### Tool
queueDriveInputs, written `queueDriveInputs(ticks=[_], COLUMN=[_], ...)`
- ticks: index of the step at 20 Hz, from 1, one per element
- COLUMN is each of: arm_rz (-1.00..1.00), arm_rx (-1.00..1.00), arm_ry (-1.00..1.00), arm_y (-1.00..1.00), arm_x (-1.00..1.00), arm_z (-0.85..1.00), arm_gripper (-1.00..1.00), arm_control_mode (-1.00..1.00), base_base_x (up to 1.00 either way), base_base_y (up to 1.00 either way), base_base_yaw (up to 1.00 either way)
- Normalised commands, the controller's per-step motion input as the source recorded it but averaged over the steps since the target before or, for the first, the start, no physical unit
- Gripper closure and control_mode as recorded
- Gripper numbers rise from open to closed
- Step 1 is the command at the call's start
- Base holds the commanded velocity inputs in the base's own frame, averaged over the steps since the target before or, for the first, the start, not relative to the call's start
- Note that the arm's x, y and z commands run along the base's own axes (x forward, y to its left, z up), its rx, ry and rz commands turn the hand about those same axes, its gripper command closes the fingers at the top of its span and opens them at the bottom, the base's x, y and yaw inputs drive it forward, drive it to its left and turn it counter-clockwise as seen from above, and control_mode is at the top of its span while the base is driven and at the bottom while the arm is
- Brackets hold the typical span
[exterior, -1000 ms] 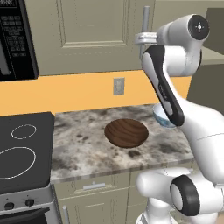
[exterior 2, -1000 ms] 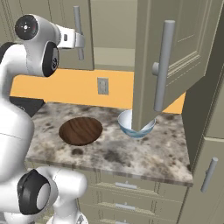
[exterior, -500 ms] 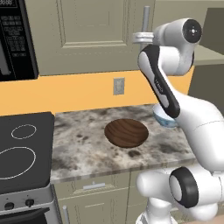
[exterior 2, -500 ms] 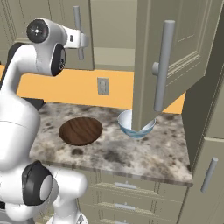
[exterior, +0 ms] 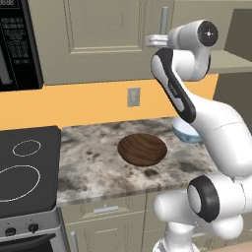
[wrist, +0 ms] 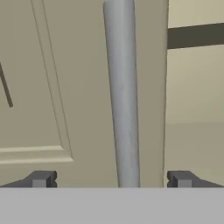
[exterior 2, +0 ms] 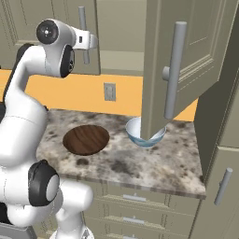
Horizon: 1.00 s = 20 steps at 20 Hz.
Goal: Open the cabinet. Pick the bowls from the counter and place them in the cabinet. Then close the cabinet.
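The cabinet's left door [exterior: 103, 39] is closed, while its right door [exterior 2: 186, 56] hangs swung out over the counter. My gripper [wrist: 111, 179] is open, and its fingertips [wrist: 41, 179] are still short of the left door's silver bar handle [wrist: 124, 96], which is lined up between them. From the base views the gripper [exterior: 150, 40] [exterior 2: 93, 42] sits high, in front of that handle [exterior 2: 84, 32]. On the speckled counter [exterior 2: 140, 163] rest the dark-brown wooden bowl [exterior: 141, 149] [exterior 2: 86, 139] and the white and light-blue bowl [exterior 2: 140, 135], half hidden behind the open door.
A black stove top [exterior: 24, 167] lies left of the counter, with a black microwave [exterior: 17, 44] above it. Drawers [exterior 2: 135, 205] run below the counter. A tall side cabinet [exterior 2: 219, 177] stands at the right, and the open door's handle [exterior 2: 172, 77] juts out.
The wrist and gripper have edged slightly closer to the left door's handle. The jaws stay open and both bowls are unmoved.
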Motion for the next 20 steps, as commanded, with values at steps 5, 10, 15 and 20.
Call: queueDriveInputs(ticks=[5,10,15,20], arm_rz=[0.00,0.00,0.00,0.00], arm_rx=[0.00,0.00,0.00,0.00], arm_ry=[0.00,0.00,0.00,0.01], arm_y=[0.00,0.00,0.00,0.00], arm_x=[0.30,0.23,0.21,0.22], arm_z=[-0.05,-0.09,-0.15,-0.11], arm_gripper=[-1.00,-1.00,-1.00,-1.00], arm_control_mode=[-1.00,-1.00,-1.00,-1.00], base_base_x=[0.00,0.00,0.00,0.00], base_base_y=[0.00,0.00,0.00,0.00], base_base_yaw=[0.00,0.00,0.00,0.00])
